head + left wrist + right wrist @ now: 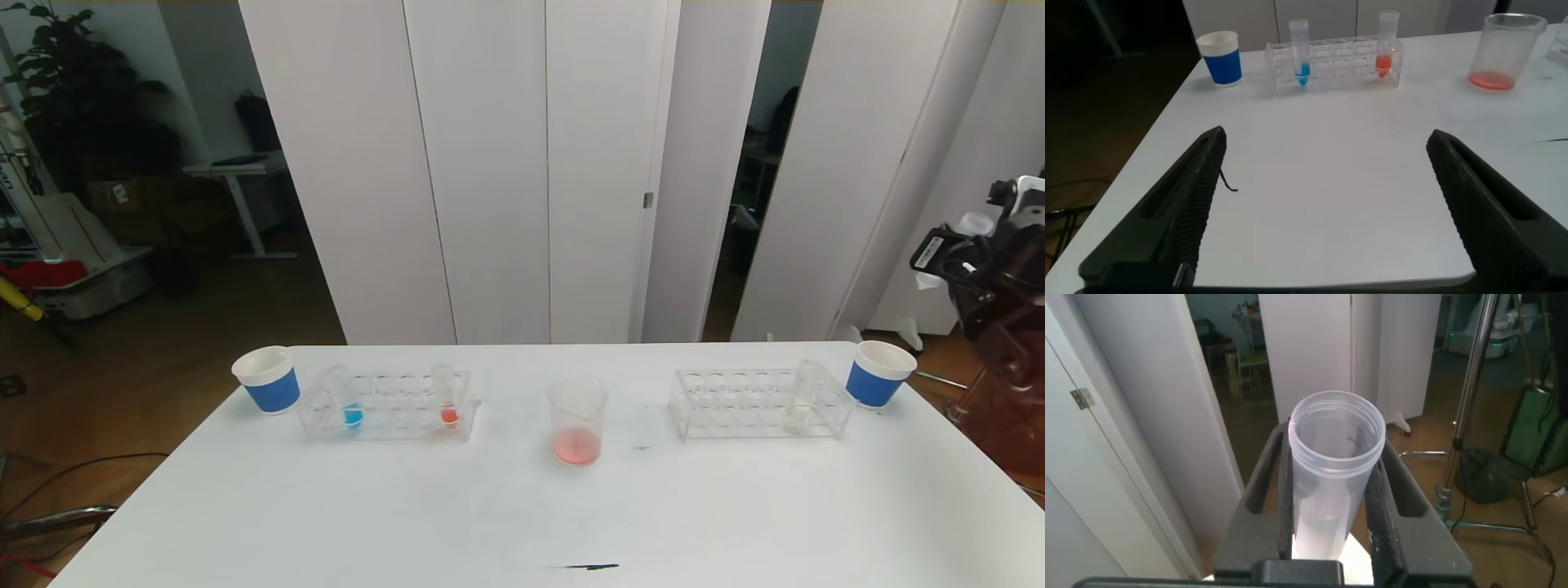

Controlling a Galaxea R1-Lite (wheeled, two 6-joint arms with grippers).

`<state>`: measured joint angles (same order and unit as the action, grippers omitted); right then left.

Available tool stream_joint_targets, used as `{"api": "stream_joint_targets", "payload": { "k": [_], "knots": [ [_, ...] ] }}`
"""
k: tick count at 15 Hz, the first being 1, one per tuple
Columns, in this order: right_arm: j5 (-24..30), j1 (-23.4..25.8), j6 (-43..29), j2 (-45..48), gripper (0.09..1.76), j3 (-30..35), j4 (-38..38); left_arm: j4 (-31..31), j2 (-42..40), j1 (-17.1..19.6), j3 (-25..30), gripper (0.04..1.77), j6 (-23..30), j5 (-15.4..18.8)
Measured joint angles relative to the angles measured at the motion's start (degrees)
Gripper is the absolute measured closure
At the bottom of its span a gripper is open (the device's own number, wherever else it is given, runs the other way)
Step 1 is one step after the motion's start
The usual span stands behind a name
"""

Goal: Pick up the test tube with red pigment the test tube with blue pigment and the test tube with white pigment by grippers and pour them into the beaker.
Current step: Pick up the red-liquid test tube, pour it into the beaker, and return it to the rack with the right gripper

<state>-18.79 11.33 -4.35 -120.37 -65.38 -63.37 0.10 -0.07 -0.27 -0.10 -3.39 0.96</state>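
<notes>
My right hand (1331, 498) pinches an empty clear plastic tube (1337, 449), light and slick, raised beside the desk (522, 506). My left hand (1327, 204) hovers wide open. The blue-pigment tube (349, 400) stands racked; grip it mid-body.

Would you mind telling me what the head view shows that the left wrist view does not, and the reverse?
Only the head view shows the right-hand rack with the test tube with white pigment, the second paper cup, and the right arm raised off the table's right side. Only the left wrist view shows the left gripper, open, low over bare table. Both share the blue-banded cup, the left rack holding the test tube with blue pigment and an orange-red tube, and the beaker with reddish liquid.
</notes>
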Motion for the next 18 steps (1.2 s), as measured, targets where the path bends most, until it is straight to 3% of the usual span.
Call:
{"api": "stream_joint_targets", "payload": {
  "k": [3, 9, 18],
  "knots": [
    [0.16, 1.02, -0.55, -4.93, 1.27, 0.99, -3.78, 0.0, 0.0, 0.0, 0.0, 0.06, 0.0, 0.0],
    [0.13, 1.93, -1.46, -13.12, 1.27, 1.16, -4.44, 0.0, 0.0, 0.0, 0.0, 0.06, 0.0, -0.02],
    [-0.01, 1.76, 0.3, -18.38, 1.27, 0.66, -4.77, 0.0, 0.0, 0.0, 0.0, 0.06, -0.02, 0.0]
  ]
}}
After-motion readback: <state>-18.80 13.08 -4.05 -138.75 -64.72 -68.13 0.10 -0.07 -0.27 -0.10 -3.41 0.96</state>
